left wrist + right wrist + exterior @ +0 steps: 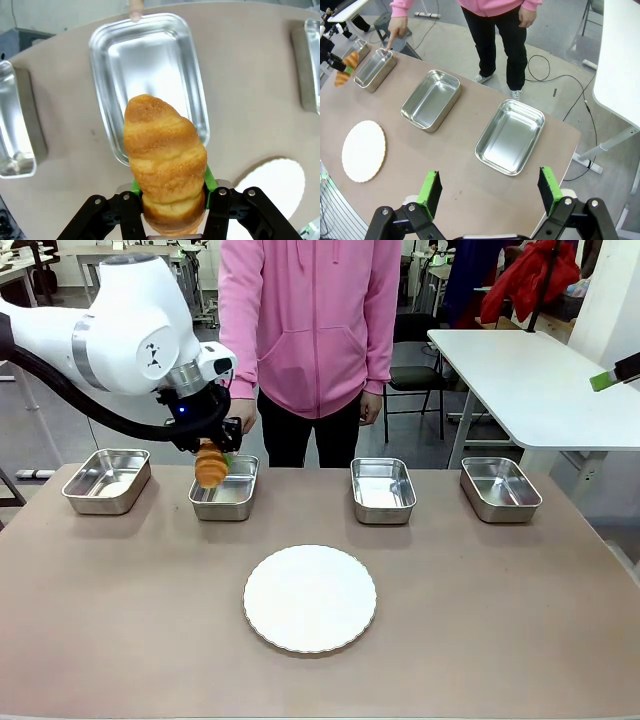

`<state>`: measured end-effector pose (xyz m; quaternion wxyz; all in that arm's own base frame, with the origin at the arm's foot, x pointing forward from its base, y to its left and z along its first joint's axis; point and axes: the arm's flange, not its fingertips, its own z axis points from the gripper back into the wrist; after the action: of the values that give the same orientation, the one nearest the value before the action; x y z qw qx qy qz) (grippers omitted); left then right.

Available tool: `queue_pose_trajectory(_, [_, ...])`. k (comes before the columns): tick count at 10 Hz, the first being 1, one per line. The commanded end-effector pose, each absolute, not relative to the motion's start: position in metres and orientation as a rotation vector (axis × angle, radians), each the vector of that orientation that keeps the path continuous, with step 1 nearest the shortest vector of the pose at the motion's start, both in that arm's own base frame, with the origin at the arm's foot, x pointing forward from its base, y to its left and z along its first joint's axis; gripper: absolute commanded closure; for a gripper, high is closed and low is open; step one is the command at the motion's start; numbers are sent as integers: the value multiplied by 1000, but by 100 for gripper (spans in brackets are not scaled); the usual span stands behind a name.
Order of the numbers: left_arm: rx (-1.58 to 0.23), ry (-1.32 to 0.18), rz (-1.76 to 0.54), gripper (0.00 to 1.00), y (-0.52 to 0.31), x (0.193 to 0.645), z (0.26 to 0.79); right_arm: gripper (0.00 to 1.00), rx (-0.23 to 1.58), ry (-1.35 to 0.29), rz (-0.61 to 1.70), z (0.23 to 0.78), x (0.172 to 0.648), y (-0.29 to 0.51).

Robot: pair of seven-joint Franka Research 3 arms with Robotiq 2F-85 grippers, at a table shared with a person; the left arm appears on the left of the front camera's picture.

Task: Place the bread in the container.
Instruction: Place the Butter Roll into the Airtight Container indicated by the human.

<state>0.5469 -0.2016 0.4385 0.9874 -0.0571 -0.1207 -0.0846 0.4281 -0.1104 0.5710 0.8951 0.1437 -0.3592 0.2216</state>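
Left gripper (214, 462) clamped on the bread (210, 464), croissant hanging point-down over the near edge of the container (225, 489), second pan from the left in the far row on the desk (480, 590). From the left wrist view, bread (165, 160) pinched by its lower end between the green pads, tip over the near half of the pan (145, 65), body overlapping the near rim. Person's finger (388, 40) pointing at the far rim of that same pan (374, 69).

Risks, as judged: release too early or too near, croissant landing across the rim and tipping out onto the desk toward the white plate (310, 598). Soft pastry, hard squeeze likely to crush or flake it; sticking to a pad possible on opening. Descent with the finger close by, chance of contact with the hand.

Right gripper (490, 192) spread wide and empty, high above the right end of the desk, clear of the work
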Motion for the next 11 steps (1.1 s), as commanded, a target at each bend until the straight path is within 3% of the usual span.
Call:
queue_pose_trajectory(1, [-161,-225,-209,55,-190,568,435,0,316,-756,461,572,428,-111])
queue_pose_trajectory(11, [-151,-233,-212,55,-183,627,389,0,316,-756,461,572,428,-111])
